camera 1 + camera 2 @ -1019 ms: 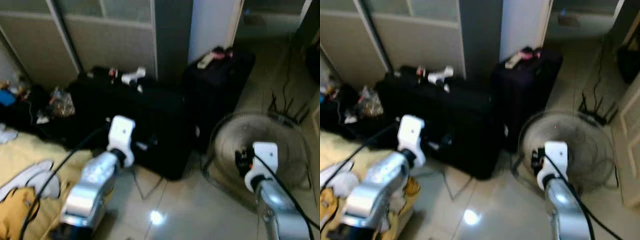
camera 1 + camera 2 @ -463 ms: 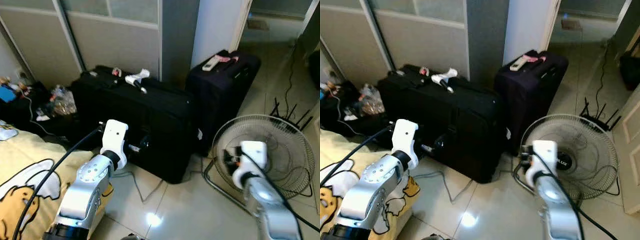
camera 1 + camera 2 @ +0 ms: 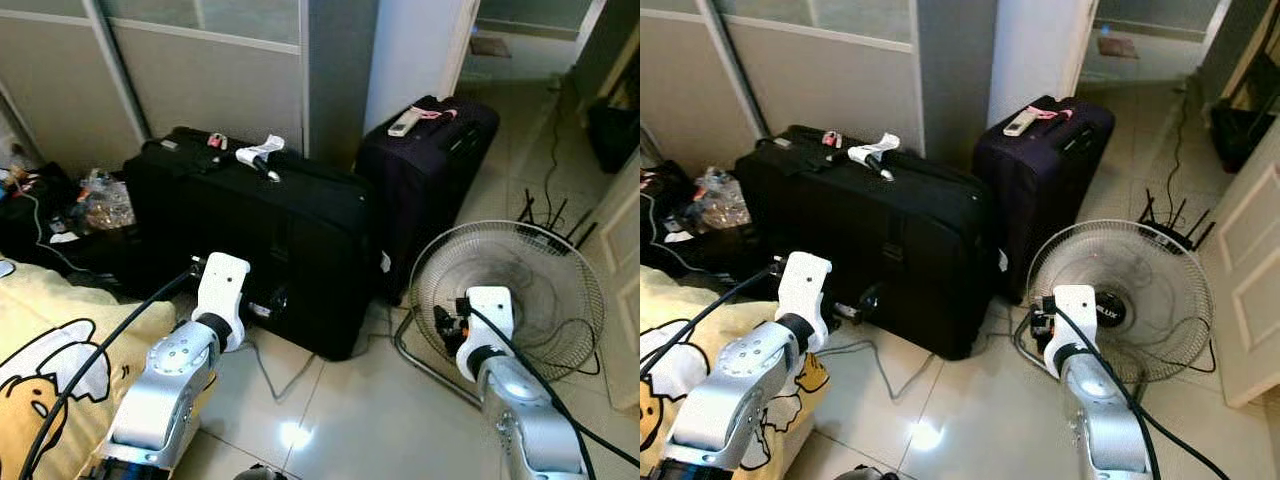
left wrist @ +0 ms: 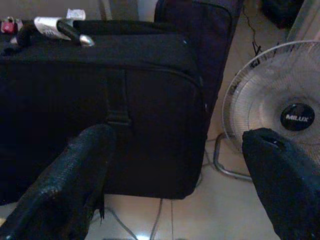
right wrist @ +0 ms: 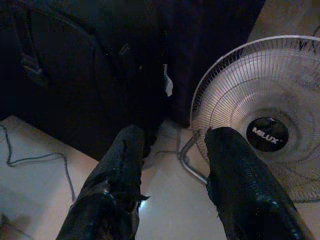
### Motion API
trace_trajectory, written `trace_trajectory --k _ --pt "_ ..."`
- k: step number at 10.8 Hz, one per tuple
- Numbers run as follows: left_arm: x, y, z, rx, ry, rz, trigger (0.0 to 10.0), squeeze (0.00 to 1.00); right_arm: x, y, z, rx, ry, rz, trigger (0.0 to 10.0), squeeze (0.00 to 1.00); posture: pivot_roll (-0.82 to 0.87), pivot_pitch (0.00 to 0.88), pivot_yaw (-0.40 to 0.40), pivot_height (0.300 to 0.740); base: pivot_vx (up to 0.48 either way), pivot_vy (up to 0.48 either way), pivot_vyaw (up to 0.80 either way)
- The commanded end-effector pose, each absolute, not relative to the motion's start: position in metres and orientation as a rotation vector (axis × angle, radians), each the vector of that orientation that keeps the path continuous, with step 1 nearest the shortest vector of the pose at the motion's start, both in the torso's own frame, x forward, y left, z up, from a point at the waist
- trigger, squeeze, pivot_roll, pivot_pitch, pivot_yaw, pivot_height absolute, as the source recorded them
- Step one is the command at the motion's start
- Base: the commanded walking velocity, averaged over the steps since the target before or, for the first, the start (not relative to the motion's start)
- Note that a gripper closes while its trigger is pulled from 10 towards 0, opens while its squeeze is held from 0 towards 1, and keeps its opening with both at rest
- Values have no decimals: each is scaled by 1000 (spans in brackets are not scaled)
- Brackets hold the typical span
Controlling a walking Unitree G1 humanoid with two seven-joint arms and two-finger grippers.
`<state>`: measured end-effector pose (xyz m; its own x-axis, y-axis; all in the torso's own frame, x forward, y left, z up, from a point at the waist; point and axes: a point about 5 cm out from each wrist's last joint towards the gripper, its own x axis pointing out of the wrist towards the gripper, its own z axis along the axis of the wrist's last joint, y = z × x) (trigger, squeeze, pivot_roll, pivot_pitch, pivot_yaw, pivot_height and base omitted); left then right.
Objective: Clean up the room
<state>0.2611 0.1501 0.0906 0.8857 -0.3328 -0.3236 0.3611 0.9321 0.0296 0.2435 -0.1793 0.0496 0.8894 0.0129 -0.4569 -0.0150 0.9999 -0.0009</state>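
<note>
camera swings right, blur clears

the whole view has shifted and sharpened, a camera move, not the things. the left arm's wrist (image 3: 222, 290) now sits lower against the black suitcase (image 3: 250, 230), and the right arm's wrist (image 3: 487, 318) hangs further left across the floor fan (image 3: 510, 295).

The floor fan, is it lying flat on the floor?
No, the floor fan stands upright on its metal base, beside the purple suitcase.
</note>
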Motion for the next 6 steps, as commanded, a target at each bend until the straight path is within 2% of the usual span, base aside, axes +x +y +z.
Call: trace_trajectory --k 1,5,6 --pt "260 154 93 102 317 -343 10000 0 246 -179 50 3 463 24 10000 0 -34 0 30 740 0 0 0" --pt "264 154 87 113 342 -370 10000 0 246 -179 43 48 494 24 10000 0 -21 0 31 740 0 0 0" --pt "270 156 69 69 419 -369 10000 0 245 -181 24 117 574 -2 10000 0 -16 0 34 740 0 0 0"
